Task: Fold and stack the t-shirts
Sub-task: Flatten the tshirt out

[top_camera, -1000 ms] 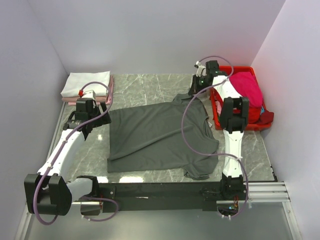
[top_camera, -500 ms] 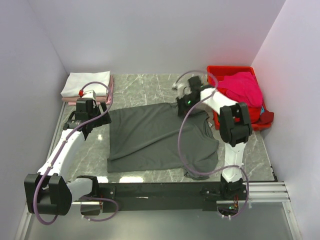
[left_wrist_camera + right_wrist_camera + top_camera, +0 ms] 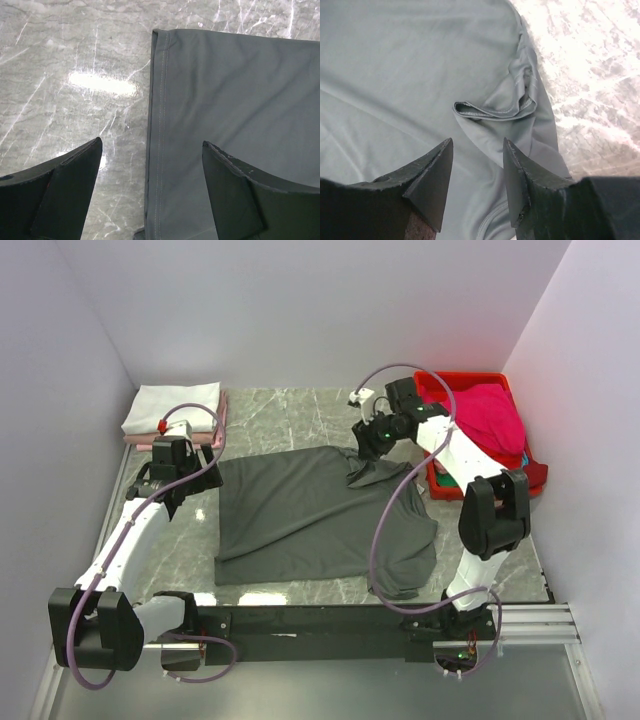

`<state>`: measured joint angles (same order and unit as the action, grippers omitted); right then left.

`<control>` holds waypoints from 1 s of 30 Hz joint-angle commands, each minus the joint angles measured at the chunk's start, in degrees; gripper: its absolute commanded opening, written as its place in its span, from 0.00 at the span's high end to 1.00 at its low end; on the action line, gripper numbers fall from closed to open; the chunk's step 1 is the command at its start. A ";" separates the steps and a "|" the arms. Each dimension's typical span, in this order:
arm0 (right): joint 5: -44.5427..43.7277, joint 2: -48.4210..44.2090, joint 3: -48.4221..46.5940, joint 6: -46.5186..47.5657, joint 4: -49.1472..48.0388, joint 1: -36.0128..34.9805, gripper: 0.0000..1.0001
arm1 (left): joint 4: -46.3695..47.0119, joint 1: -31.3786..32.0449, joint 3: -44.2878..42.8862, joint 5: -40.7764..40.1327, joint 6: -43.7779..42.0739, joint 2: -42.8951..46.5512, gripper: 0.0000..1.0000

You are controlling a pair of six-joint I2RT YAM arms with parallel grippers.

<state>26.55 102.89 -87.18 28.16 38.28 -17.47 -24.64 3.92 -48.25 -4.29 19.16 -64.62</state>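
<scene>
A dark charcoal-grey t-shirt (image 3: 300, 510) lies spread flat on the marble table (image 3: 290, 420). Its far right sleeve (image 3: 365, 472) is turned inward and rumpled on the shirt body. My right gripper (image 3: 365, 438) hovers just above that sleeve, open and empty. In the right wrist view the folded sleeve (image 3: 500, 107) lies just beyond the right gripper (image 3: 477, 142). My left gripper (image 3: 180, 485) stands wide open over the shirt's left edge. The stitched hem (image 3: 159, 125) runs between its fingers (image 3: 70, 175), untouched. A white t-shirt (image 3: 172, 405) is folded on a pale pink one (image 3: 217, 425).
A red crate (image 3: 475, 380) stands at the far right with a magenta t-shirt (image 3: 495, 415) heaped in it. The folded stack sits in the far left corner. Walls close in on the left, back and right.
My right gripper swung left from beside the crate, drawing the sleeve inward over the shirt, then opened and let it go. The left arm has not moved.
</scene>
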 commanded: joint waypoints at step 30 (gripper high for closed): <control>-17.67 15.06 -7.21 -15.86 -0.93 -9.42 0.71 | 1.53 -0.14 -1.58 1.57 -0.44 2.31 0.14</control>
<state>10.37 118.13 -90.54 13.39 38.57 -26.17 -24.64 3.92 -48.25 -3.66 19.16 -63.94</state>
